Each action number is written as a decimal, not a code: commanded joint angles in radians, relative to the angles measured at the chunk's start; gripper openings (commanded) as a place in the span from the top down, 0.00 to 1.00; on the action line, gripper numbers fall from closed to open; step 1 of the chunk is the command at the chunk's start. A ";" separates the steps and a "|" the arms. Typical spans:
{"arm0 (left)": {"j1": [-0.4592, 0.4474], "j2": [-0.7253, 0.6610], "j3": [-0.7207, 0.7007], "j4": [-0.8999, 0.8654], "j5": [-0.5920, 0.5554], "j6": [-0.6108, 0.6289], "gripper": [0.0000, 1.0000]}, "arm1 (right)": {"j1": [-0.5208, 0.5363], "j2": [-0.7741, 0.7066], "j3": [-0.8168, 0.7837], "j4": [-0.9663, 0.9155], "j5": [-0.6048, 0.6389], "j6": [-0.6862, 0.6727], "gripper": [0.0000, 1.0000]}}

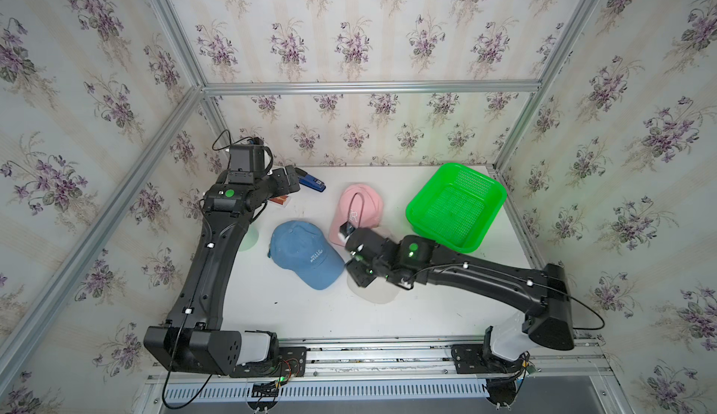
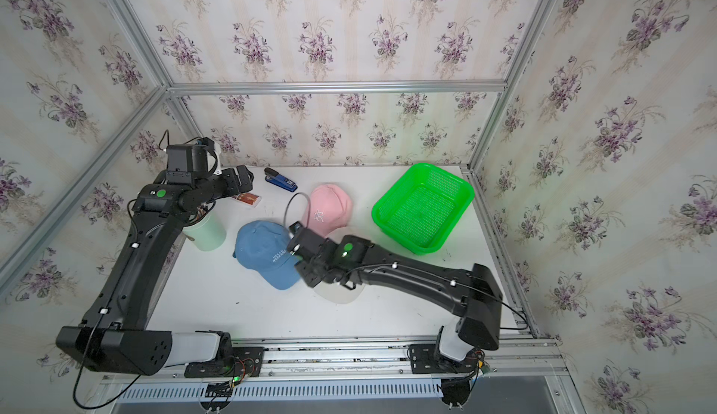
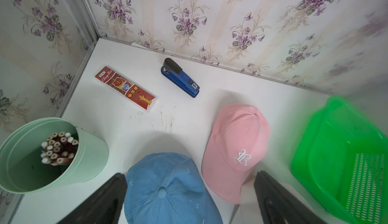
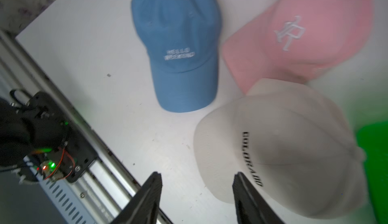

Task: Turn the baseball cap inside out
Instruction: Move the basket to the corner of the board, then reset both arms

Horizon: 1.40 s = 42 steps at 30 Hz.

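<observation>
The right gripper [image 4: 197,174] stands with its jaws apart and both bare table [image 4: 94,76] and the cream cap's brim between them. The cream cap [image 4: 283,149] lies crown-up under one finger, though the blur hides whether they touch. Farther ahead the blue cap [image 4: 178,44] and the pink cap [image 4: 304,40] lie side by side, brims toward the pincer, and a green basket [image 4: 373,160] edges in past the cream cap.

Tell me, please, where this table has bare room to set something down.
The widest bare patch lies between the blue cap, the left arm and the front rail. A narrower strip runs along the back wall from the stapler to the green basket. Crowded: the middle, where pink cap and white cap sit beside the blue.
</observation>
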<state>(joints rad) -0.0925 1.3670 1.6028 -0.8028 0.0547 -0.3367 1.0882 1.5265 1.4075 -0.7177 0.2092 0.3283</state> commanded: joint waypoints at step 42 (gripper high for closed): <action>-0.163 0.086 0.069 -0.019 -0.035 0.050 0.01 | -1.189 0.072 -0.433 0.556 -0.216 0.173 0.78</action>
<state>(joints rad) -0.2558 1.4544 1.6752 -0.8402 0.0284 -0.2955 -0.1013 1.5631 0.9451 -0.2176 -0.0135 0.4896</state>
